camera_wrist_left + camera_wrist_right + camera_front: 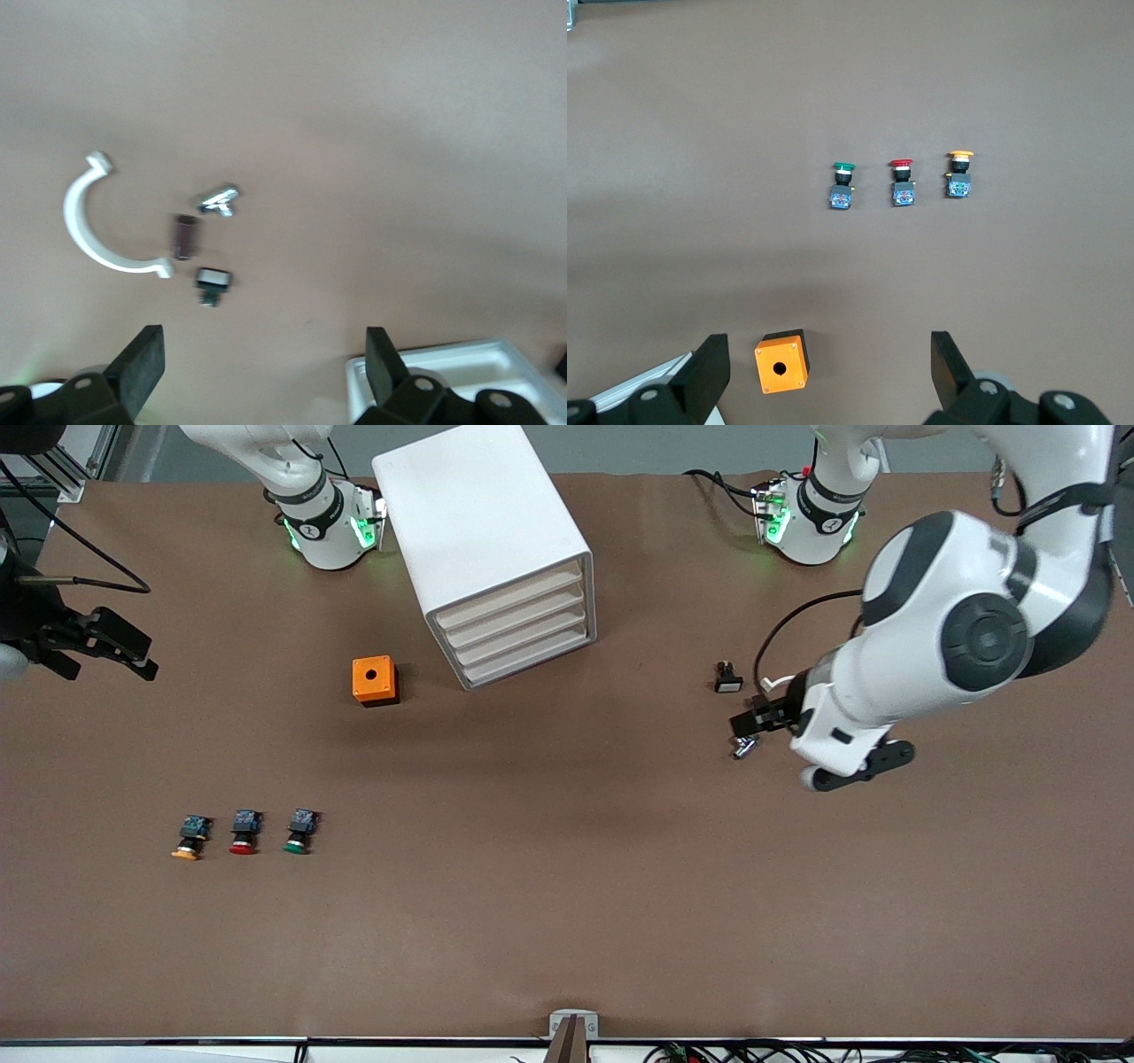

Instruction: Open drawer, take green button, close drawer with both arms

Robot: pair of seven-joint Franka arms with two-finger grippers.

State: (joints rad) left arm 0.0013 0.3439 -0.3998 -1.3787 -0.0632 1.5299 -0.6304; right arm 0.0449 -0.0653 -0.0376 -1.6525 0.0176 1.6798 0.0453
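Left wrist view shows a white clip (93,226) on the table (372,133); cabinet (496,549) drawers all closed; left hand (264,354) and right hand (829,359) both released.

A robotics lab: two white arms (957,629) bolted to a brown-covered table (567,921), cables trailing along its edges.

Orange box (376,680) with a round hole on top sits on the brown table (567,921), beside the white cabinet (492,540), toward the right arm's end. Red-capped button (244,832) and yellow-orange-capped button (190,838) lie side by side, nearer the front camera. Toward the left arm's end: small black-and-white part (727,677), shiny metal piece (742,748), white curved clip (93,221), dark cylinder (184,236).
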